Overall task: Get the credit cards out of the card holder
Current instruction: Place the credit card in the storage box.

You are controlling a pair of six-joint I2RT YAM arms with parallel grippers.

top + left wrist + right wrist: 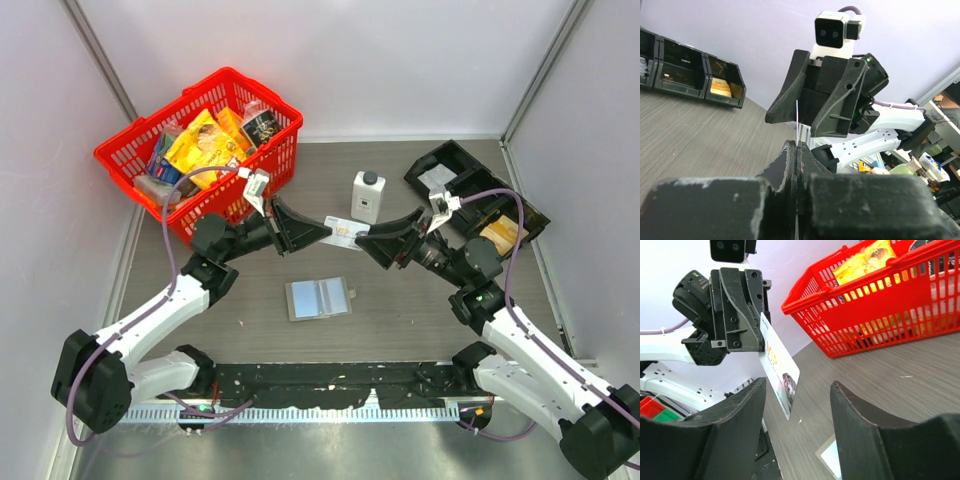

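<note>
Pale lilac walls (350, 60), grey wood-grain tabletop (400, 310), slim metal corner posts (540, 72), soft even light

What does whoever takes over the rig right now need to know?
Left gripper: shut on a white card, held in the air over mid-table.
Right gripper: open, facing that card's free end, not gripping it.
On the table: a flat light blue and grey stack lies in front of the arms. I cannot tell which part is card holder and which is cards.
Done: one card out and in hand.
Left: probably pass over or set down this card, then check the stack for cards inside the holder.
</note>
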